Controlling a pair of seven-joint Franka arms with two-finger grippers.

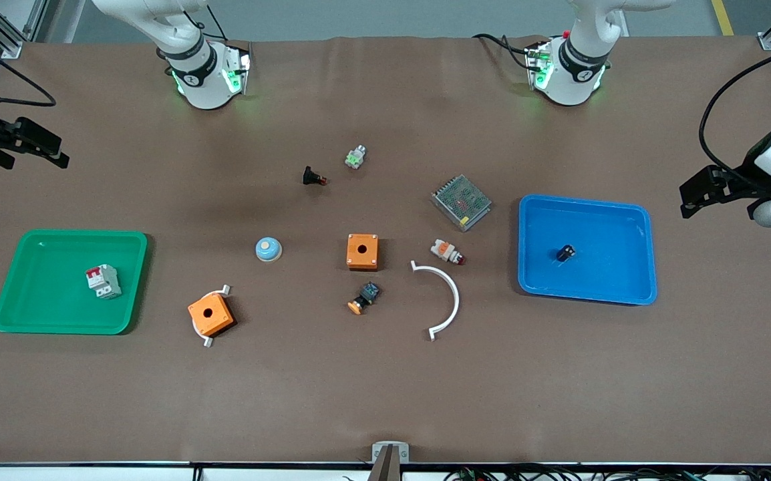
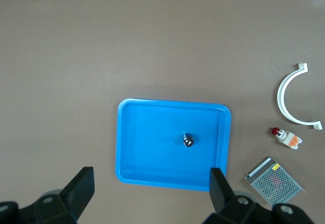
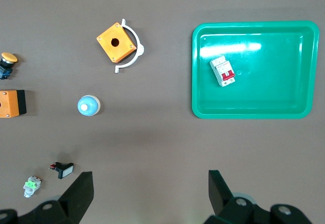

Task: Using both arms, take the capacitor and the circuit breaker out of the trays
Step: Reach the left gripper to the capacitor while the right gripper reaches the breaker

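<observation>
The capacitor (image 1: 565,253), a tiny black cylinder, lies in the blue tray (image 1: 626,227) toward the left arm's end of the table; it also shows in the left wrist view (image 2: 188,141). The breaker (image 1: 103,281), white with red levers, lies in the green tray (image 1: 38,314) toward the right arm's end; it also shows in the right wrist view (image 3: 222,71). My left gripper (image 1: 691,195) (image 2: 151,181) is open and empty, high beside the blue tray. My right gripper (image 1: 51,152) (image 3: 150,182) is open and empty, high over bare table beside the green tray.
Mid-table lie two orange boxes (image 1: 363,252) (image 1: 211,314), a blue dome button (image 1: 268,250), a white arc (image 1: 444,300), a metal mesh power supply (image 1: 461,202), a white-and-orange part (image 1: 447,252), a black button with an orange cap (image 1: 363,298), a black button (image 1: 313,177) and a green-tipped part (image 1: 355,157).
</observation>
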